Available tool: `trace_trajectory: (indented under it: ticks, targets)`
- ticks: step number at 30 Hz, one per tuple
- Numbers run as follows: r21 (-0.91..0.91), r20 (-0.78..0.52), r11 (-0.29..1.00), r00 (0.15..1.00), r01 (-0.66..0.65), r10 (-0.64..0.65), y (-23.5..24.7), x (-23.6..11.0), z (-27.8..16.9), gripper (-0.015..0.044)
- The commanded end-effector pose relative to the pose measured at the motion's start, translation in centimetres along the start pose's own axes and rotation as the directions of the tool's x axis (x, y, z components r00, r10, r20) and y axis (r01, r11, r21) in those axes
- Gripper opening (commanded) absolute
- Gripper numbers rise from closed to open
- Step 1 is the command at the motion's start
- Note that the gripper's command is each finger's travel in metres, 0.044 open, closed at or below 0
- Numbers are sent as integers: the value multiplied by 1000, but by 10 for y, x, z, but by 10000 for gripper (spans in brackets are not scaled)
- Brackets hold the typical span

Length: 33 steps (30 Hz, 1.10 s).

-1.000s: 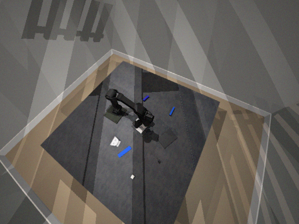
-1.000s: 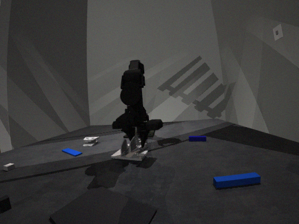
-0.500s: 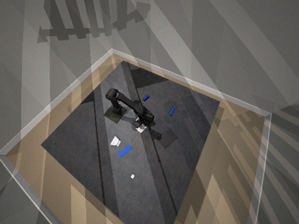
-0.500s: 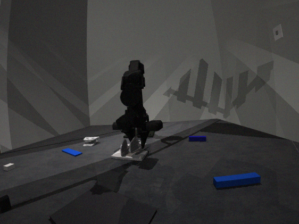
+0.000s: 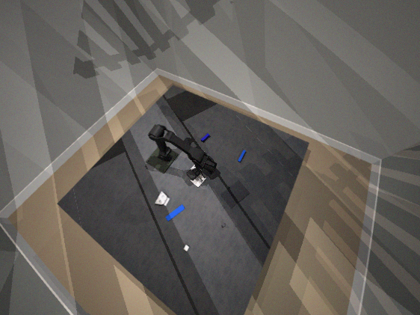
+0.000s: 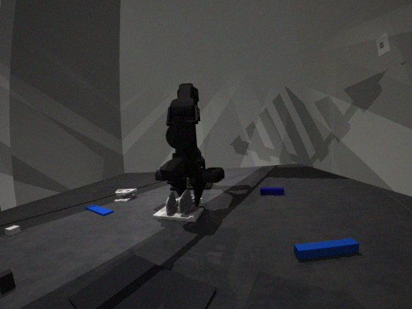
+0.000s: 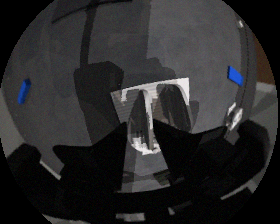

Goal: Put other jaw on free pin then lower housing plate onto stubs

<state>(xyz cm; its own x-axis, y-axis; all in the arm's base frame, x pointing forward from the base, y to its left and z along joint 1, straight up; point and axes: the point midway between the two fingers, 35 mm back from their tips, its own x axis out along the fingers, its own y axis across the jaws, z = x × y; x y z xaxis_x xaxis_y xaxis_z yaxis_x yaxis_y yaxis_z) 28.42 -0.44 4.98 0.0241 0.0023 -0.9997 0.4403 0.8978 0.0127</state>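
Observation:
My gripper (image 5: pixel 200 173) (image 6: pixel 189 197) (image 7: pixel 139 123) is shut on a grey-white jaw (image 6: pixel 185 205) (image 7: pixel 148 107), which stands upright low over the white base plate (image 5: pixel 199 182) (image 6: pixel 160 215) (image 7: pixel 185 84). The other jaw (image 6: pixel 171 204) (image 7: pixel 176 106) stands upright on the plate beside it, on the left in the exterior view and on the right in the wrist view. The pins and the gear teeth are too hidden and dark to tell whether they mesh. The white housing plate (image 5: pixel 161 198) (image 6: pixel 125 191) (image 7: pixel 235 116) lies apart from the base, raised on something white.
A flat blue block (image 5: pixel 175 212) (image 6: pixel 99 209) (image 7: pixel 235 75) lies near the housing plate. A long blue block (image 5: pixel 242 156) (image 6: pixel 326 249) (image 7: pixel 24 91) and a dark blue block (image 5: pixel 205 137) (image 6: pixel 272 191) lie on the other side. A small white block (image 5: pixel 186 248) (image 6: pixel 12 230) lies farther out.

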Motion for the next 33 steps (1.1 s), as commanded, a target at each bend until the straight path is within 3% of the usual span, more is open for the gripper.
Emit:
trace_trajectory:
  ticks: [1,33]
  targets:
    - [5,0,1000,1000,3,-3,0,3,0,134]
    - [6,0,1000,1000,3,-3,0,9,0,134]
